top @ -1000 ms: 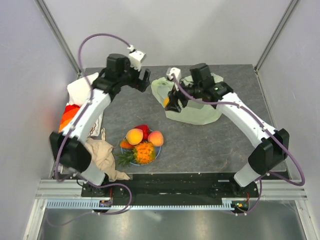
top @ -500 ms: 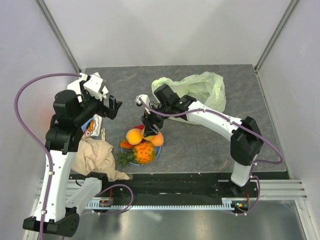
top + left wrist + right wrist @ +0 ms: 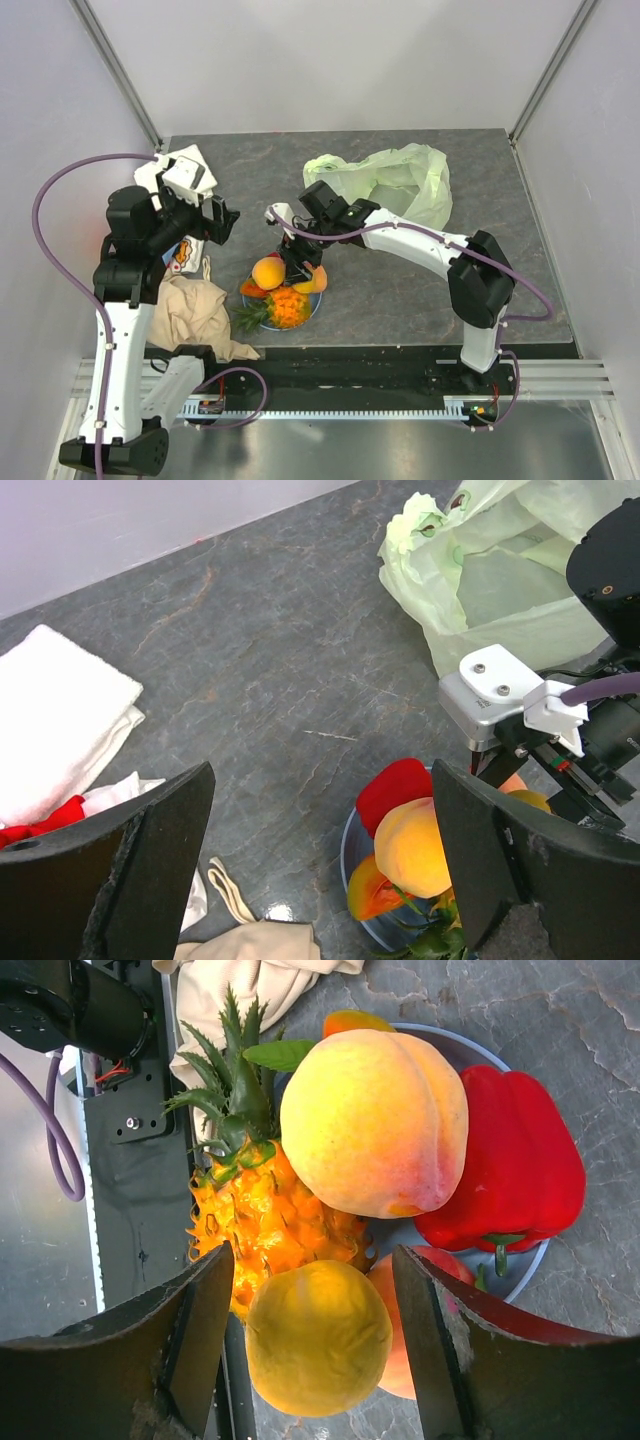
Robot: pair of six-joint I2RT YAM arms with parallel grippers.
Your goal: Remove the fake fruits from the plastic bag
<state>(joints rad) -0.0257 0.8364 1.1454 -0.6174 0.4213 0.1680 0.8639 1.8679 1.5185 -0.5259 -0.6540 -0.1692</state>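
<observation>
The pale yellow-green plastic bag (image 3: 395, 180) lies crumpled at the back of the table, also in the left wrist view (image 3: 470, 590). The fake fruits sit piled on the round blue plate (image 3: 316, 304): pineapple (image 3: 265, 1210), large peach (image 3: 375, 1120), red pepper (image 3: 520, 1160) and a second peach. My right gripper (image 3: 300, 262) hangs over the plate, open, with a round yellow fruit (image 3: 318, 1335) between its fingers and a gap on each side. My left gripper (image 3: 222, 220) is open and empty, left of the plate.
A beige cloth (image 3: 195, 315) lies left of the plate, near the front edge. A white cloth (image 3: 50, 710) with a red piece under it lies at the far left. Bare grey tabletop lies between the plate and the bag.
My right gripper moved from the bag down to the plate with the yellow fruit. My left arm drew back from the bag's rim to the left side.
</observation>
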